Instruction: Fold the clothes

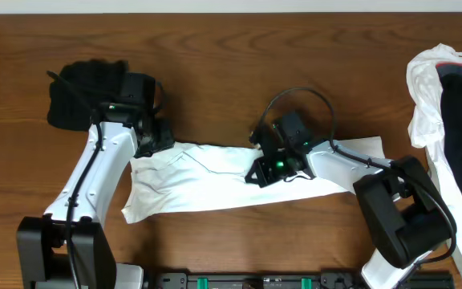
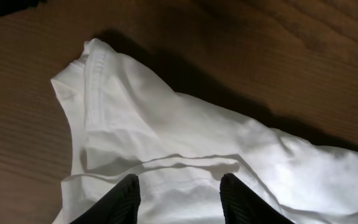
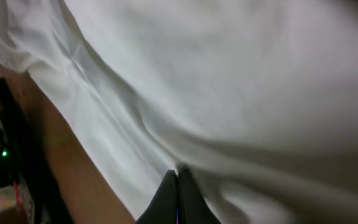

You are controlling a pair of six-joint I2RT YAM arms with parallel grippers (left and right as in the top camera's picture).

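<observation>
White T-shirt (image 1: pixel 207 181) lies as a crumpled band across the middle of the table (image 1: pixel 215 64). Left gripper (image 2: pixel 179 185) hovers over its left end, fingers parted. Right gripper (image 3: pixel 178 175) is closed tight against the cloth near its middle; whether it pinches fabric is unclear.

Surface: dark brown wood-grain counter (image 1: pixel 215 64), grain running left to right, fills nearly the whole overhead view. Thin pale strip (image 1: pixel 231 5) along the far edge — wall or floor, cannot tell. Light even, from above; soft-edged shadows on the wood.
</observation>
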